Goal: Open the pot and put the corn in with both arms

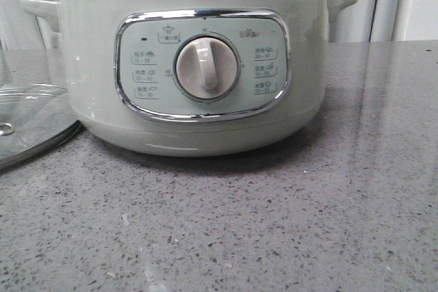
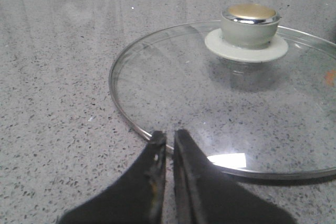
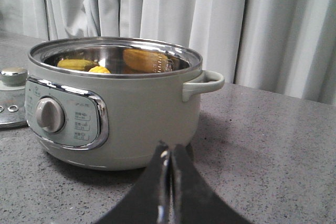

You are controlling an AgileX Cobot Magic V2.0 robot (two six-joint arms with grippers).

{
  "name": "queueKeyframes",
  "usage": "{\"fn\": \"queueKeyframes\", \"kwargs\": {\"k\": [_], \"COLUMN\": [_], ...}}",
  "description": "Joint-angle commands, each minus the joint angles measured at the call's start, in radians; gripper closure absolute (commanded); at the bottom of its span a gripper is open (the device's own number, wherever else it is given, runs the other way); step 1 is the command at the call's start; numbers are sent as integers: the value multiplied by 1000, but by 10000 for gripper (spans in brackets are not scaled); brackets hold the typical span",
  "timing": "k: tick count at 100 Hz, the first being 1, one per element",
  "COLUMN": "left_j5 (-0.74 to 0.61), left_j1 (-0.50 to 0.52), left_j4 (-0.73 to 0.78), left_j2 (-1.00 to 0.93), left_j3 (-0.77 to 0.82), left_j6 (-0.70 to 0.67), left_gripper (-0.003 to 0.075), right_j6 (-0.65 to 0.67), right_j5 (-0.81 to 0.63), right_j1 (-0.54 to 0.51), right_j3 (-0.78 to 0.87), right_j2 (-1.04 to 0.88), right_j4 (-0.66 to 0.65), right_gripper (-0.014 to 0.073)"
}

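Observation:
The pale grey-green pot (image 1: 191, 66) stands open on the counter, its dial panel facing the front camera. In the right wrist view the pot (image 3: 131, 114) shows its steel rim, and the yellow corn (image 3: 99, 70) lies inside, with yellow reflections on the steel wall. The glass lid (image 2: 231, 98) lies flat on the counter to the left of the pot; its edge also shows in the front view (image 1: 31, 124). My left gripper (image 2: 169, 136) is shut and empty, its tips over the lid's near rim. My right gripper (image 3: 169, 150) is shut and empty, low beside the pot's right front.
The lid's knob (image 2: 250, 23) stands up at its centre. The pot has a side handle (image 3: 205, 83) on the right. A pale curtain (image 3: 220, 19) hangs behind the grey speckled counter (image 1: 274, 223).

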Motion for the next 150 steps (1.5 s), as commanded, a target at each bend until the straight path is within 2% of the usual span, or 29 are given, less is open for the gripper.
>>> {"fn": "queueKeyframes", "kwargs": {"k": [1, 65, 75, 84, 102, 114, 131, 150], "left_j5": [-51, -51, -51, -51, -53, -53, -53, -53], "left_j1": [1, 1, 1, 1, 1, 1, 1, 1], "left_j4": [-3, -4, -4, -4, -6, -6, -6, -6], "left_j2": [-29, -29, -29, -29, -29, -29, -29, -29], "left_j3": [20, 20, 20, 20, 20, 20, 20, 20], "left_j6": [-11, -11, -11, -11, -11, -11, -11, -11], "left_gripper": [741, 741, 741, 741, 741, 741, 741, 741], "right_j6": [-9, -10, -15, -15, 6, 150, 231, 231], "right_j5": [-82, -82, -83, -111, -353, -530, -438, -145], "right_j1": [-4, -4, -4, -24, -185, -336, -539, -581], "right_j3": [-26, -26, -24, 0, 132, 221, 218, 218], "right_j2": [-4, -4, -4, -8, -8, -8, -8, -24], "right_j4": [-12, -15, -126, -133, -125, -121, -131, -144], "right_gripper": [657, 657, 657, 657, 657, 657, 657, 657]}}
